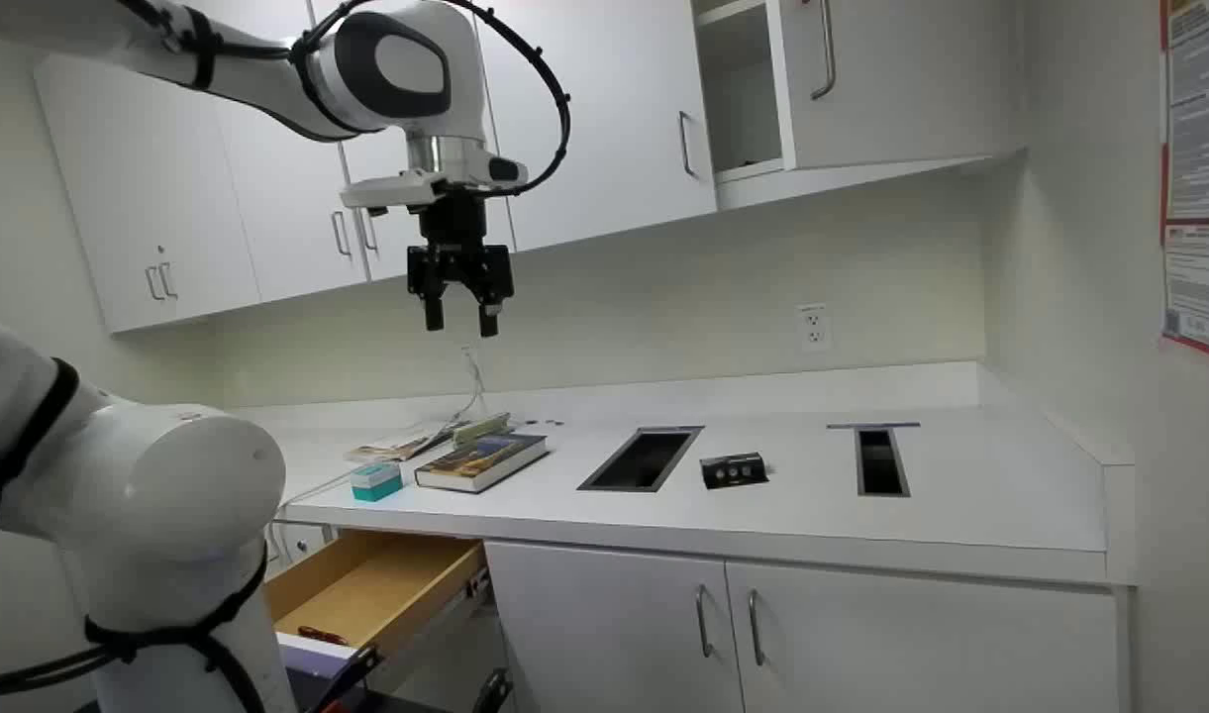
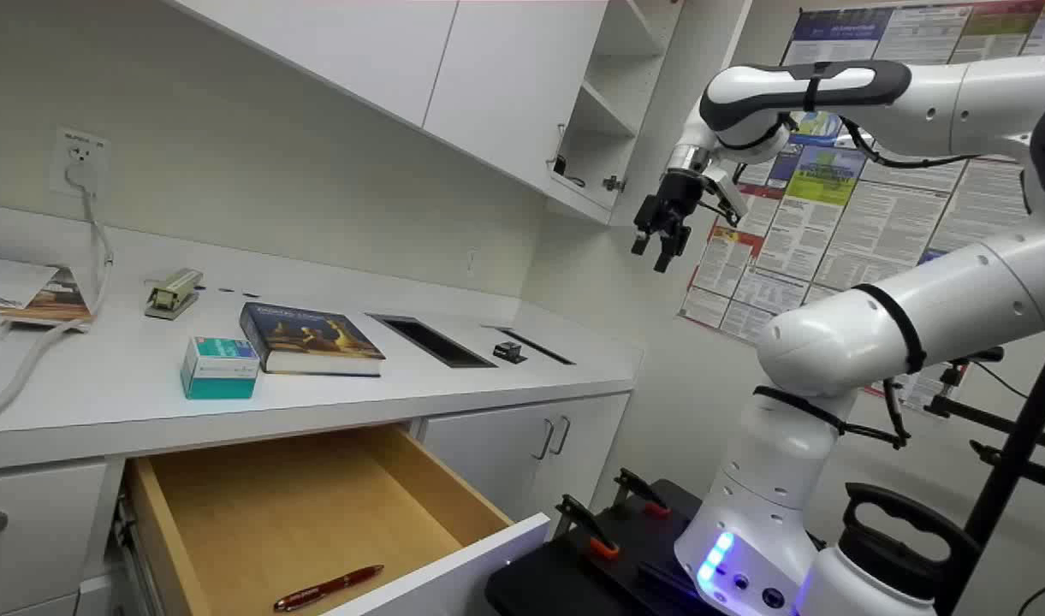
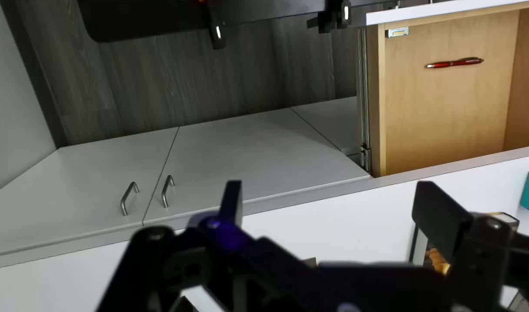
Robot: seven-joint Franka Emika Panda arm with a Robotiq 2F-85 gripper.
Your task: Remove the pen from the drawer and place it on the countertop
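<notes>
A red ballpoint pen (image 2: 328, 588) lies flat inside the pulled-out drawer (image 2: 299, 505), toward its near end in an exterior view, just inside the white drawer front (image 2: 471, 571) and running roughly along it. From here I see the gripper (image 1: 461, 325) hanging high over the white countertop (image 1: 782, 520), well apart from the pen, its fingers (image 3: 439, 216) spread with nothing between them. The step in hand, I'd judge, is the reach, with the pick not yet made. I'd swing the arm (image 2: 958, 274) out past the countertop's near edge at a good height, then bring it straight down, minding the drawer front. The fingers ought to be turned to close across the barrel near its middle, and lowered almost to the wood, since something so slim may roll or slip from a shallow pinch. Once it's held, lift well above the drawer before crossing back, and lay it down gently on the white surface, away from the hardcover book (image 1: 481, 461) and the wide dark cutout (image 1: 646, 459) to its right, where a rolling pen could drop in.
</notes>
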